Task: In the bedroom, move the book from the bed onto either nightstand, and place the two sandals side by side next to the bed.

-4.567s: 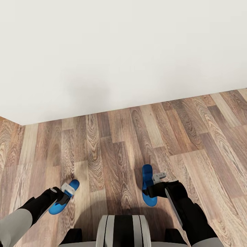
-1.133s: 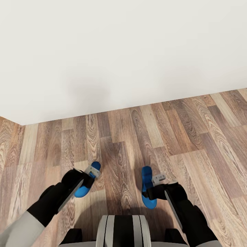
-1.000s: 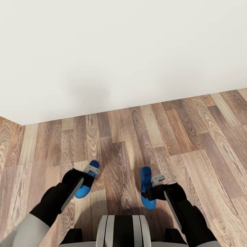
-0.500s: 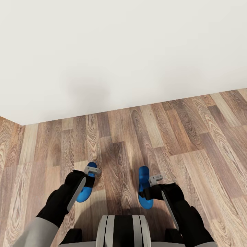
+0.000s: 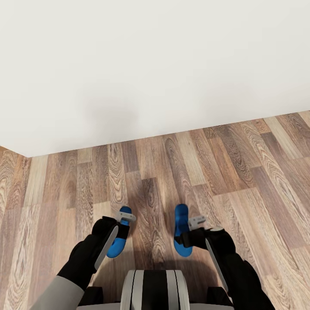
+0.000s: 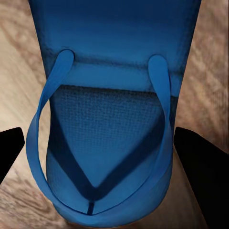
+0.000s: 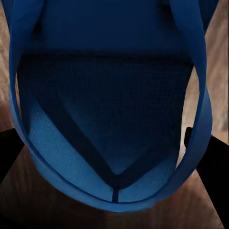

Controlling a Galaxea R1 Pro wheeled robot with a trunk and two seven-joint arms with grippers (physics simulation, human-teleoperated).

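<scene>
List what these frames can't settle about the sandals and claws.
- Head view: middle of left sandal hidden under left claw; right sandal partly behind right claw.
- Wrist views: sandal heels cut off by frame edges.
- Grip contact: unclear, fingertips fall on either side of the sandals.
- Bed: can't be located.

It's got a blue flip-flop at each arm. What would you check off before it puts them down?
1. Left end effector around the left sandal: ok; fingers flank it.
2. Right end effector around the right sandal: ok.
3. Grip truly clamped: cannot tell.
4. Sandals pointing roughly the same way: ok.
5. Sandals close together: not ok, bare floor between them.
6. Soles touching floor: cannot tell.
</scene>
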